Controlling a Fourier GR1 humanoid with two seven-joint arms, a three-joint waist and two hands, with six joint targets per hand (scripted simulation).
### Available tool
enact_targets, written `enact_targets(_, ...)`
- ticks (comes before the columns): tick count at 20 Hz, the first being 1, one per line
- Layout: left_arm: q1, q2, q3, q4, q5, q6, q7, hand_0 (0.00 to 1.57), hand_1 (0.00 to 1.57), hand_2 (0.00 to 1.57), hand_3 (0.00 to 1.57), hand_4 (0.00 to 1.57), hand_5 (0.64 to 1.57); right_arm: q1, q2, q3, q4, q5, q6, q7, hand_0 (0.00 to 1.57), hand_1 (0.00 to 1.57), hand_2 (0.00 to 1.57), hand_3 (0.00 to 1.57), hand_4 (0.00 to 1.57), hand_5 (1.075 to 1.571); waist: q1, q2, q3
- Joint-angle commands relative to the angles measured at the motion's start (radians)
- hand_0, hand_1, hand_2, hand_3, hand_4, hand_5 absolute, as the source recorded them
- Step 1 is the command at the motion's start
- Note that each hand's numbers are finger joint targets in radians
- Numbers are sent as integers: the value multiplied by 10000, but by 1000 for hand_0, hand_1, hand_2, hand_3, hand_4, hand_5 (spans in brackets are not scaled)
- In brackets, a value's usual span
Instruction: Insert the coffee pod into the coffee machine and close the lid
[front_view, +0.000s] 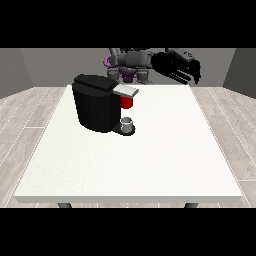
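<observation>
Black coffee machine (97, 102) is sitting on the white worktop (150, 160), a grey thing (128, 122) resting at its base. One robot hand (180, 67), at the view's right, is hovering raised behind the worktop, fingers hanging loosely spread and holding nothing, probably poised to reach.

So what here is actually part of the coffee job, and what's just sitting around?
Part of the job:
- coffee machine
- its lid
- hand at the view's right, raised above the table's far edge

Just there:
- white table
- red thing at the machine
- grey thing on the machine's base, a cup
</observation>
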Motion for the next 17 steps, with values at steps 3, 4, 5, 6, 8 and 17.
enact_targets(3, 171, -317, -434, -253, -239, 173, 293, 0, 0, 0, 0, 329, 1571, -738, 693, 231, 794, 42, -209, -735, 0, 0, 0, 0, 101, 1571, -64, -136, -81)
enact_targets(4, 336, -338, -417, -272, -279, 264, 237, 0, 0, 0, 0, 248, 1571, -896, 566, 145, 925, -176, 160, -799, 0, 0, 0, 0, 0, 1571, -190, -225, -81)
enact_targets(5, 547, -277, -561, -519, -288, 89, 122, 0, 0, 0, 0, 258, 1571, -567, 741, 102, 1061, -148, -67, -1365, 0, 0, 0, 0, 0, 1571, -106, -63, -78)
enact_targets(6, 208, -405, -459, -522, -236, 305, 549, 0, 0, 0, 0, 246, 1571, -624, 906, 208, 1088, -141, -55, -1606, 0, 0, 0, 0, 0, 1571, -364, -149, -77)
enact_targets(8, 792, -135, -375, -477, -283, 190, 89, 0, 0, 0, 0, 266, 1571, -676, 1076, 227, 1268, -268, 82, -1481, 0, 0, 0, 0, 0, 1571, -425, -418, -82)
enact_targets(17, 1937, 386, 940, 827, 218, 381, -382, 0, 0, 0, 0, 266, 1571, 1593, 3288, 2402, -26, -619, -232, -2825, 0, 0, 0, 0, 259, 1571, -2372, -2002, -84)
